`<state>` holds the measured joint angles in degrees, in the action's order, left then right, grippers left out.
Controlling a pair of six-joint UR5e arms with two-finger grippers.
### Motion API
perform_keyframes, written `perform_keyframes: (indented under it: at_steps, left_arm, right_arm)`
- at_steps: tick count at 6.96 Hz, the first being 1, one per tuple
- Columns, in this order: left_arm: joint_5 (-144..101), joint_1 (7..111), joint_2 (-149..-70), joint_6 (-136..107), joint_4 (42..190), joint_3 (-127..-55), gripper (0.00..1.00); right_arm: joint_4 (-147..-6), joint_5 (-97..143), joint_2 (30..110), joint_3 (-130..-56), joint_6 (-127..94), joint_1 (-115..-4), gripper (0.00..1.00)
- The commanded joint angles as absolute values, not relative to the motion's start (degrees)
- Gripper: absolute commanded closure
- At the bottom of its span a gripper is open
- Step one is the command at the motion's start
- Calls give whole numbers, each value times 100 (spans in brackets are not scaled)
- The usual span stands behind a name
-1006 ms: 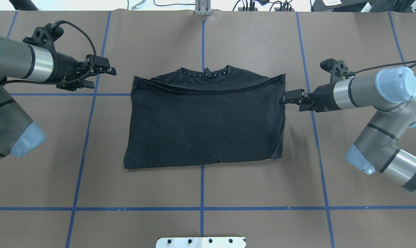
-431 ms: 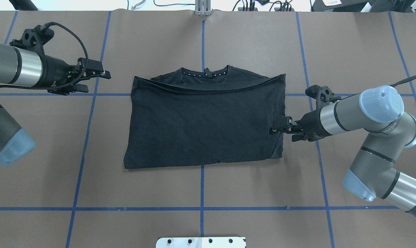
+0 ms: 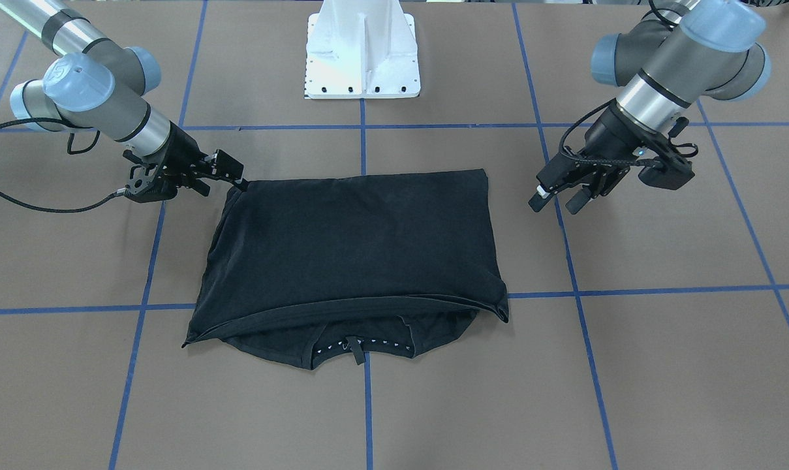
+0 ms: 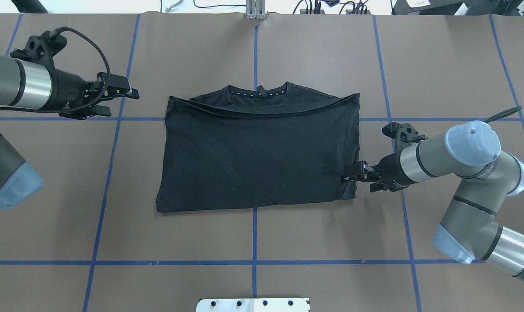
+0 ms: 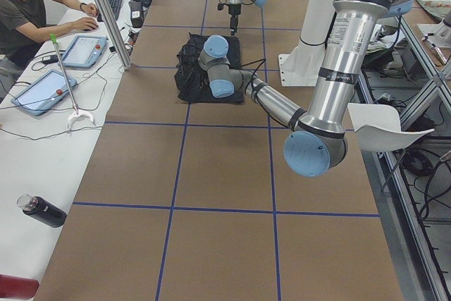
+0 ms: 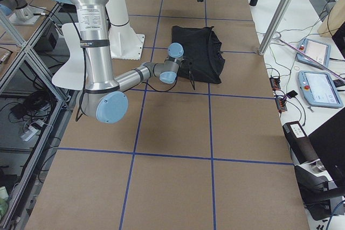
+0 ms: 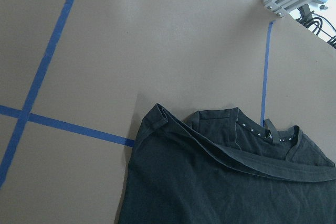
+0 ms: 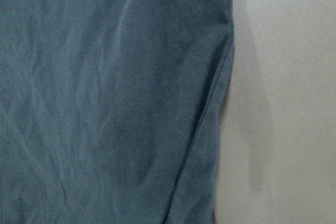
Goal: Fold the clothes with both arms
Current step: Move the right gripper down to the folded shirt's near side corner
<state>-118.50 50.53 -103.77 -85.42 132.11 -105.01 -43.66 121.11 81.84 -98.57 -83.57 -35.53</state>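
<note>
Now, step: likely a grasp at the shirt's right side, ahead of a sideways fold.
Shirt (image 4: 257, 160): flat on the worktop (image 4: 288, 242), about mid-table, plain black side up, folded once with the hem brought just short of the collar (image 4: 258, 91) on the far side from the robot.
Right tool (image 4: 357, 183): low at the shirt's right edge, near the corner closest to the robot; jaws seemingly apart, one finger over the cloth, nothing clamped yet as far as can be told; probably set there to pinch both layers at once.
Left tool (image 4: 123, 104): well apart from the shirt, off its far left corner, jaws apart and empty; angled toward that corner, probably lining up for a matching grasp.
Progress: judged about halfway, with one fold done and side folds not yet made.
Next need: both layers caught together at the edge.
Risk: top layer alone pinched, or the stack dragged askew.
</note>
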Motion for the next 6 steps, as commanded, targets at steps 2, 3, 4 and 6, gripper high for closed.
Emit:
perform_keyframes:
  at_steps: [2,3,4,6]
  left_arm:
    - [-11839,5054,-10362,-8534,13210,-10503,0]
    - [-11839,5054,-10345,-8534,13219,-10503,0]
    - [-11839,5054,-10345,-8543,13219,-10503,0]
    - [-11839,5054,-10301,-8534,13219,-10503,0]
  right_arm:
    - [-4447,12111,8183,-9844,-8358,-3402,13]
    - [-4456,12103,8174,-9844,-8358,-3349,13]
    - [-4456,12103,8183,-9826,-8358,-3288,14]
    - [-4728,12111,8095,-9861,-8358,-3252,36]
